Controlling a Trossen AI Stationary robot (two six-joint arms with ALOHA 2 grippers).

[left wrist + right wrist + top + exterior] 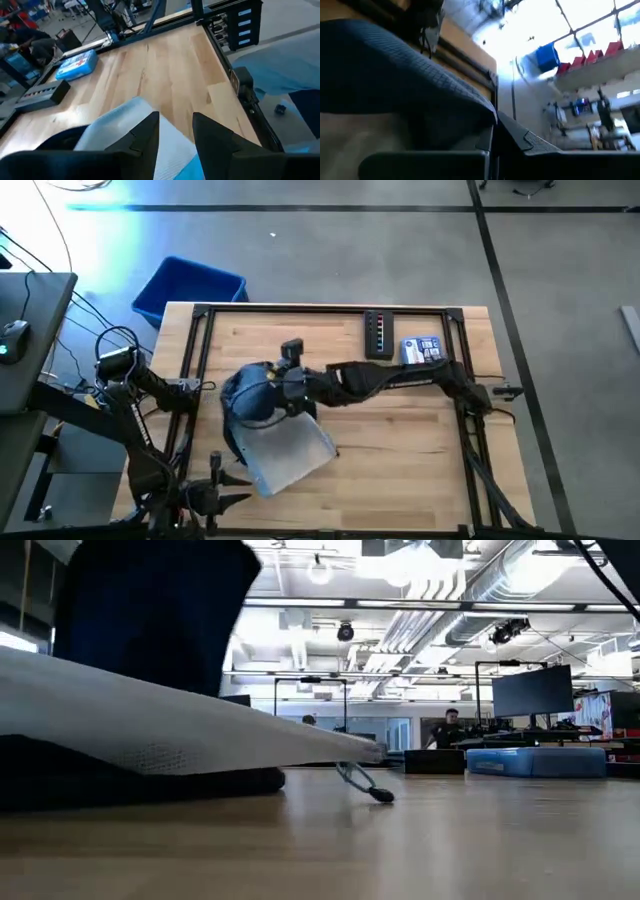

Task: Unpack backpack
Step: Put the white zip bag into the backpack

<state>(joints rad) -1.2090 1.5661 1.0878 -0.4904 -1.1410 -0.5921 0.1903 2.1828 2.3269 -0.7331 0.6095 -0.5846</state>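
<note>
Nearest the low camera lies one pale grey flat sheet-like item (150, 725), slanting down across the worktop (400, 840) on top of dark fabric. From above, this same item projects from the one backpack (255, 392), which sits left of the worktop's centre, and extends toward the front edge. My right claw (285, 385) is reached across from the right side and sits at the backpack; its fingers are pressed together on the backpack fabric, which fills my right wrist view as dark quilted cloth (395, 65). My left claw (175, 132) waits beyond the worktop's front-left corner, fingers spread with a clear gap, the grey item's edge showing between them. Count of other items: one black strip-shaped case (379, 334) and one blue packet (421, 350), side by side near the rear edge, right of centre; one blue bin (190, 288) on the floor off the rear-left corner. A thin looped cord with a dark tip (362, 783) lies on the worktop past the grey item's end. The backpack's interior is hidden. The packet carries white panels with print too small to read; the case shows coloured marks that cannot be made out. One person (450, 728) is visible far back in the room, in the low view.
</note>
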